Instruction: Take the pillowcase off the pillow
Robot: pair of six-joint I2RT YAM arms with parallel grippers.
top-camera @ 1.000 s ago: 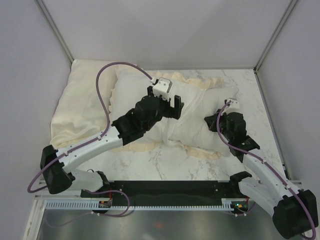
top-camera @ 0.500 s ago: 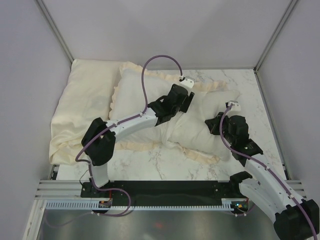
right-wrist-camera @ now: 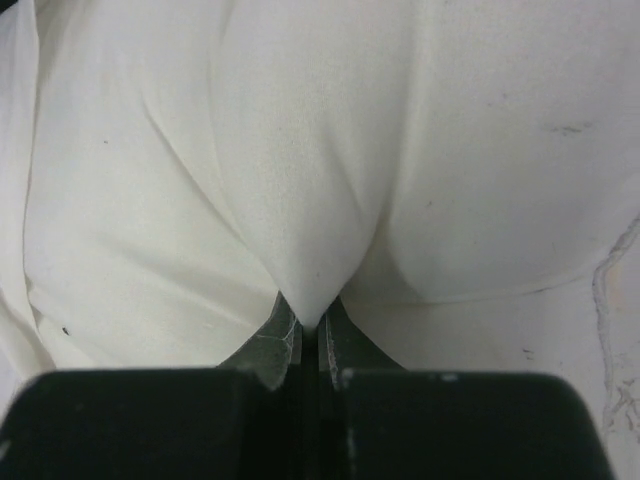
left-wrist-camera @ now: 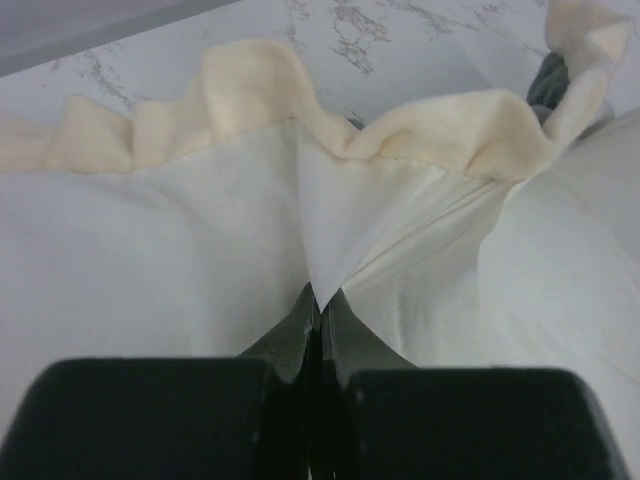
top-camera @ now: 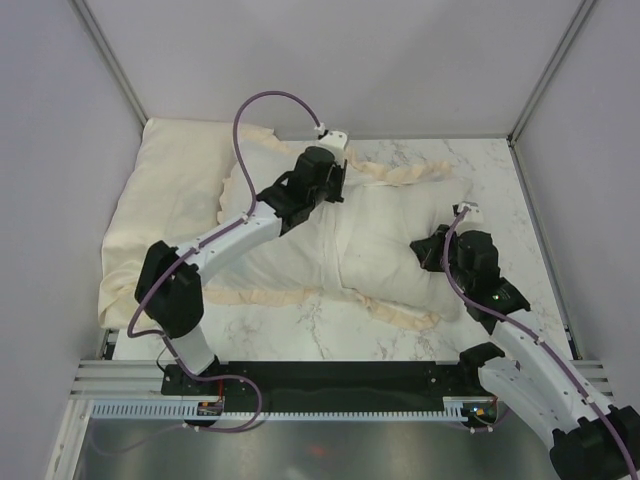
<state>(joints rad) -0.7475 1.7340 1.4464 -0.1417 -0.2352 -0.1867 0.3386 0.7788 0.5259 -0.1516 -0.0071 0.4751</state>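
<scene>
Swung the left gripper [left-wrist-camera: 318, 300] back toward the far edge since a moment ago, jaws pinched shut on the whitish pillowcase [left-wrist-camera: 180, 230] just below its soft ruffled cream frill [left-wrist-camera: 250, 90]. Kept the right gripper [right-wrist-camera: 308, 320] clamped on the plump, smooth pillow [right-wrist-camera: 300, 150] mid-table. Left a limp pale-yellow cloth [top-camera: 170, 210] bunched alongside on the veined marble table [top-camera: 500, 180], between plain grey walls [top-camera: 300, 60]

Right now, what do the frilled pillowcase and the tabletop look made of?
Pillowcase: thin matte woven cloth, likely cotton; it puckers finely where pinched. Frill: thicker cream fabric, soft ruffles. Tabletop: smooth white marble look with grey veins; real stone or laminate, cannot tell.
</scene>
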